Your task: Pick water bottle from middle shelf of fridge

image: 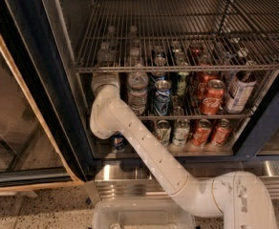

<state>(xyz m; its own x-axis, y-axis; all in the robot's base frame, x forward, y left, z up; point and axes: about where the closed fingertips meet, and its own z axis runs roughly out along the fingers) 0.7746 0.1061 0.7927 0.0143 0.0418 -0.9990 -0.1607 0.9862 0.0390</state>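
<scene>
One hand (104,79) grips a water bottle.

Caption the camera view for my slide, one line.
White arm reaches into the fridge, its gripper at the left end of the middle shelf, just left of another water bottle.

At the right, red soda cans (211,97) are lined up, with a blue can (162,98) and a green can (180,80) set further left. Mixed cans (201,131) are stood on the level below. The gripper (103,82) is tucked at the far left, under the top rack (177,32).
</scene>
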